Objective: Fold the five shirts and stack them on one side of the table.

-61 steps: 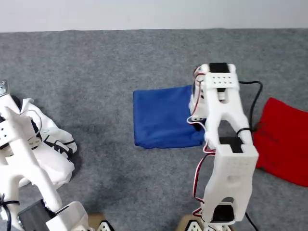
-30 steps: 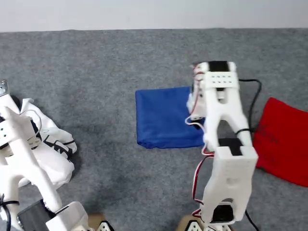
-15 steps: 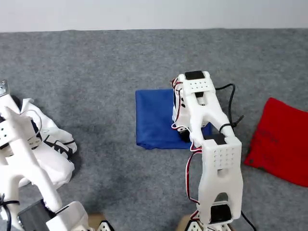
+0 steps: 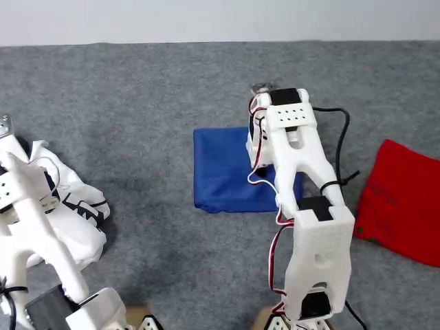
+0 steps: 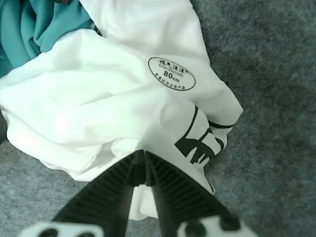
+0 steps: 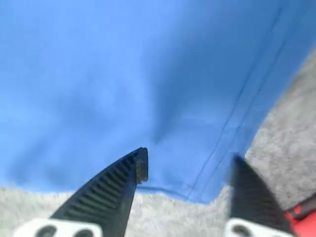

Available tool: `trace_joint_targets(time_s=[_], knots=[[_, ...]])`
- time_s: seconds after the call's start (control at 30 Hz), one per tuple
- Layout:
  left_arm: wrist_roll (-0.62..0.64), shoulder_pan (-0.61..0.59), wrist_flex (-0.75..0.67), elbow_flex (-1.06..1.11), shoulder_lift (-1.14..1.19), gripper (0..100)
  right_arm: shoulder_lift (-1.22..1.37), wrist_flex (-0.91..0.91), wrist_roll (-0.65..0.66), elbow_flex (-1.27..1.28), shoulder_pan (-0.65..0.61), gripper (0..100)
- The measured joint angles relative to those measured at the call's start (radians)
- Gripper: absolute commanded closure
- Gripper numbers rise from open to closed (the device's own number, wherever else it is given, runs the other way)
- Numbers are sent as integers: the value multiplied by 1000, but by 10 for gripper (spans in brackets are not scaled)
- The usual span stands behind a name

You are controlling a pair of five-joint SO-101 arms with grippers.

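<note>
A folded blue shirt [image 4: 223,175] lies flat in the middle of the table, and my right arm [image 4: 295,144] stands over its right part. My right gripper [image 6: 190,165] hangs open just above the blue shirt [image 6: 123,74], near its hemmed edge, with nothing between its fingers. A folded red shirt [image 4: 402,199] lies at the right edge. A crumpled white shirt [image 4: 72,206] with black print sits at the left under my left arm [image 4: 27,206]. My left gripper [image 5: 144,170] is shut, its tips against the white shirt [image 5: 98,98]. A teal shirt [image 5: 34,24] is bunched beside it.
The table is covered in grey carpet [image 4: 137,89]. Bare carpet stretches across the back and between the white pile and the blue shirt. A strip of carpet [image 4: 347,172] separates the blue shirt from the red one.
My right arm swung left from the blue shirt's right edge to over the shirt, then reached slightly farther back. The blue shirt shifted a little to the right early on. The left arm stayed still.
</note>
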Motion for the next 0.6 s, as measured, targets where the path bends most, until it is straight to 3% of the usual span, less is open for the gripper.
trace_joint_targets(time_s=[0.47,0.6], knots=[[-32,0,0,0,0,994,161,-150,-48,-6,38,655],[-37,0,0,0,0,994,204,-137,-55,-46,8,764]])
